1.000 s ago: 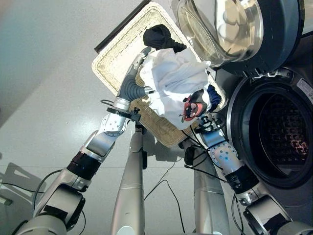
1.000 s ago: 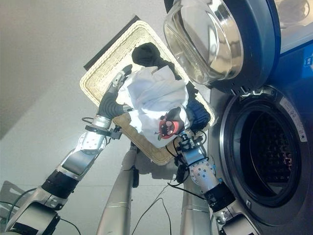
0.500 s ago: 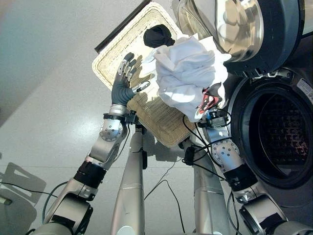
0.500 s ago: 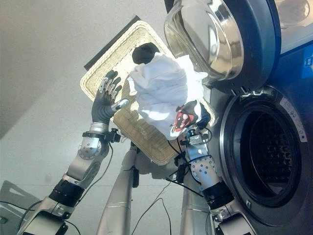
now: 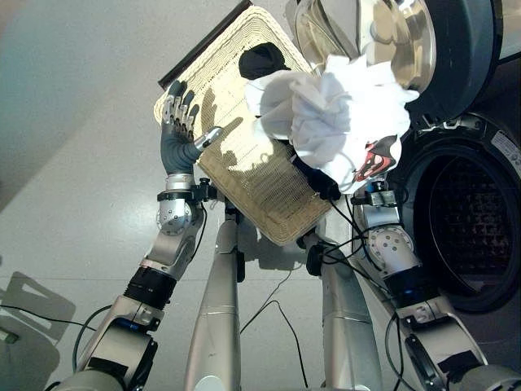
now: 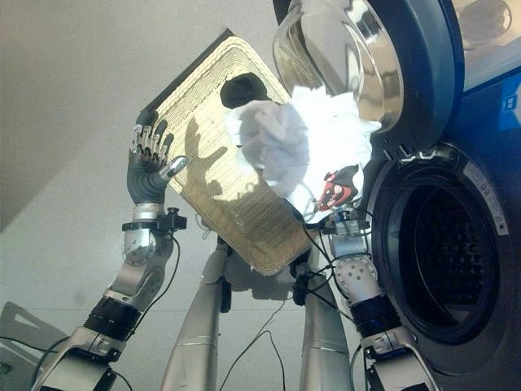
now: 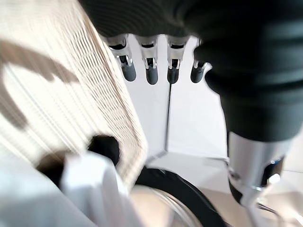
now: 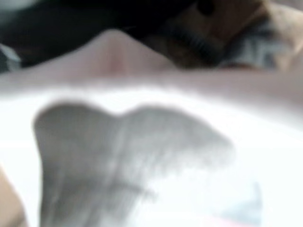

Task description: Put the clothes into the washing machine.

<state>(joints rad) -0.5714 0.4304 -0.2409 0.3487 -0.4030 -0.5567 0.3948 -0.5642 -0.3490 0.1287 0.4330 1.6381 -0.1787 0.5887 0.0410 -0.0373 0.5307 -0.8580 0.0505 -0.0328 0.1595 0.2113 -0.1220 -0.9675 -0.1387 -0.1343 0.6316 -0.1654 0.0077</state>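
While right hand point(image 5: 376, 181) sits buried under white clothes bundle point(image 5: 330, 114), can't tell its finger state. Bundle raised above wicker basket point(image 5: 244, 175), just beside washing machine's open glass door point(image 5: 370, 41), near dark drum opening point(image 5: 468, 224). Left hand point(image 5: 177, 134) spread wide, fingers straight, holding nothing, at basket's far-side rim away from machine. Black garment point(image 5: 262, 59) lies in basket, at end nearest door.

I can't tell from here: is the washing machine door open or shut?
Open. The washing machine door is swung away above, and the dark perforated drum shows through the round opening.
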